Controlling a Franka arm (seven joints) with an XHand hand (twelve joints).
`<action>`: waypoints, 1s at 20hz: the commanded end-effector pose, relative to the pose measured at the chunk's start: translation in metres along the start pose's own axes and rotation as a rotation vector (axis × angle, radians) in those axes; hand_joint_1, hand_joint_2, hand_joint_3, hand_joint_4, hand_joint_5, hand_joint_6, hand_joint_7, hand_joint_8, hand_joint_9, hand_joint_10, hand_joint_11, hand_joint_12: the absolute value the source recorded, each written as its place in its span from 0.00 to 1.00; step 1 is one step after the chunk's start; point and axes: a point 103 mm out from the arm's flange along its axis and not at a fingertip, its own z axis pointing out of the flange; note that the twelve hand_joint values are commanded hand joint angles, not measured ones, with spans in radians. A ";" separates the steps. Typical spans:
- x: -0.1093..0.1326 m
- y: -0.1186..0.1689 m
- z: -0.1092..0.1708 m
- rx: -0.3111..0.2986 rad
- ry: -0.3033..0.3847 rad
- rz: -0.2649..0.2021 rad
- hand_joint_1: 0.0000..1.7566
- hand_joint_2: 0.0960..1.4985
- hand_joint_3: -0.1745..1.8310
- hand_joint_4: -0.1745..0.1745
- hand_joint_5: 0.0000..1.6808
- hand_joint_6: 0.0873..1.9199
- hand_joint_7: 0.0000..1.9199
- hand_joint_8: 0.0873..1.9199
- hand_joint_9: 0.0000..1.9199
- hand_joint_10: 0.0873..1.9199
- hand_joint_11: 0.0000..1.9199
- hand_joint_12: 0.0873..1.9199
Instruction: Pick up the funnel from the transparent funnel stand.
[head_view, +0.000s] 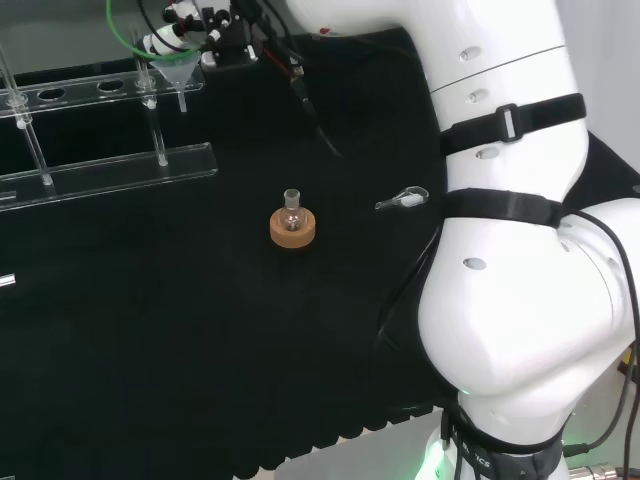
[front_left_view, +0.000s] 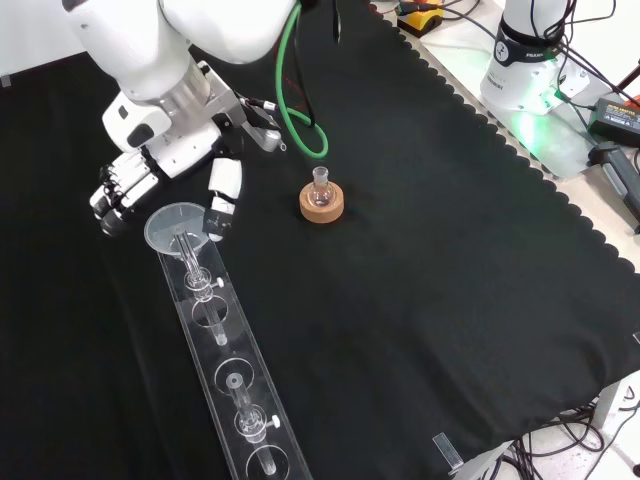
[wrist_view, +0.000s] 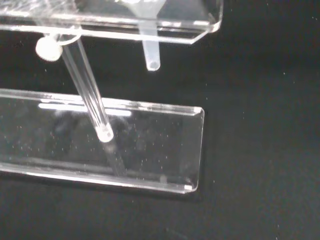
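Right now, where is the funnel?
In the front view the funnel sits in the end hole of the transparent stand, upper left, just below the hand.

My bench is covered with a black cloth (front_left_view: 420, 250) whose near edge in the head view is scalloped. On it, along the front view's lower left, lies the clear funnel stand (front_left_view: 225, 375), its flat base plate (wrist_view: 100, 145) resting right on the cloth with thin glass tubes hanging over it from a holed upper rail. Well apart from the stand, near the middle of the cloth, sits a cork ring (head_view: 293, 227) with a small glass flask (head_view: 292, 204) upright in it. To the ring's right in the head view a small clear piece (head_view: 402, 199) lies flat on the cloth; I cannot tell what it is.
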 end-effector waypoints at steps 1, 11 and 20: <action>0.009 -0.009 0.010 0.043 -0.031 0.040 0.08 0.55 0.10 0.75 0.00 0.00 0.00 0.00 0.00 0.00 0.00 0.35; 0.016 -0.003 0.028 0.068 -0.066 0.059 0.07 0.55 0.10 0.74 0.00 0.00 0.00 0.00 0.00 0.00 0.00 0.40; 0.013 0.001 0.033 -0.109 -0.166 0.138 0.08 0.56 0.09 0.54 0.11 0.00 0.09 0.51 0.22 0.49 0.29 0.74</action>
